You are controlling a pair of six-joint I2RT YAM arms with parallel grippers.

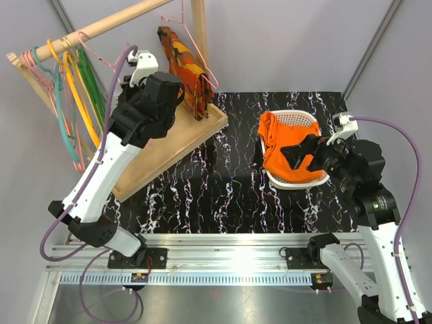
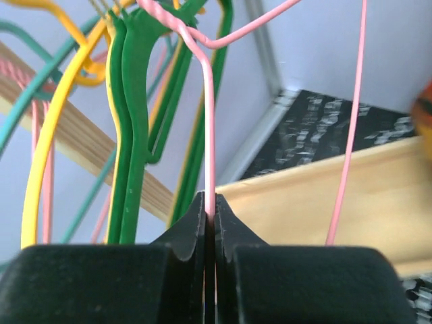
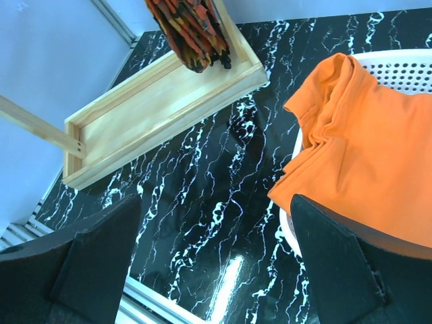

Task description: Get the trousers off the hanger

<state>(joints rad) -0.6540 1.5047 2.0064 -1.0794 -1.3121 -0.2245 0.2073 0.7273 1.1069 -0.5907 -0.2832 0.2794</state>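
Observation:
The plain orange trousers [image 1: 280, 145] lie bunched in a white perforated basket [image 1: 297, 119] at the right of the table, off any hanger. They also show in the right wrist view [image 3: 364, 135], draped over the basket rim [image 3: 405, 67]. My right gripper [image 1: 302, 152] is open and empty well above the basket; in its own view [image 3: 212, 209] the jaws stand wide apart. My left gripper [image 1: 127, 84] is raised by the rack and shut on the thin pink wire hanger [image 2: 210, 135], which is bare. The jaws [image 2: 210, 202] pinch one wire of it.
A wooden rail [image 1: 101, 27] carries green [image 2: 135, 121], yellow [image 2: 47, 155] and teal hangers at the far left. A red, orange and yellow patterned garment [image 1: 185, 67] hangs on another pink hanger over the wooden tray base [image 1: 169, 145]. The table top is black marble [image 1: 223, 189].

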